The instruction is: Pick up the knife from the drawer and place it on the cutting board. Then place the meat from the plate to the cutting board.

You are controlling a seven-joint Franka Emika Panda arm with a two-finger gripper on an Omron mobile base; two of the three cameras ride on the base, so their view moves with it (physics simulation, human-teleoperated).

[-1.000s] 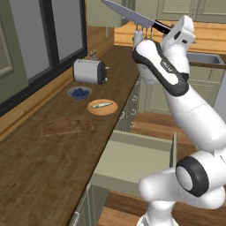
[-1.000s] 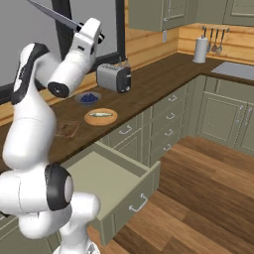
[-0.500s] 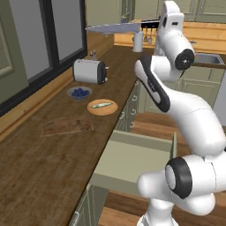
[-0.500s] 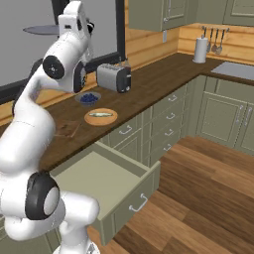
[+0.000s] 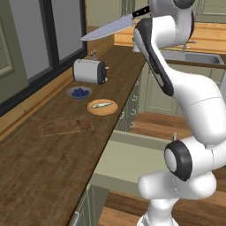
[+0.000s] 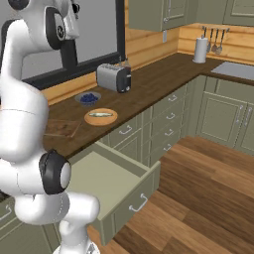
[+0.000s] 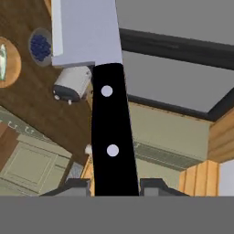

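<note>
Knife (image 7: 112,119) handle between gripper (image 7: 114,185) jaws

1 knife (image 5: 110,27), 1 toaster (image 5: 89,71), 1 bowl (image 5: 79,92), 1 plate (image 5: 102,107) w/ 1 meat piece (image 5: 102,105), 1 board (image 5: 67,126), 1 open drawer (image 5: 132,161).

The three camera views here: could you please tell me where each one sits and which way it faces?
Left base view: behind the arm's left, facing forward over the counter; arm at right, knife held high.
Right base view: behind its right, facing the open drawer; arm at left.
Hand view: on the hand, looking along the gripper.
Both base views share the plate, toaster and cutting board.
</note>
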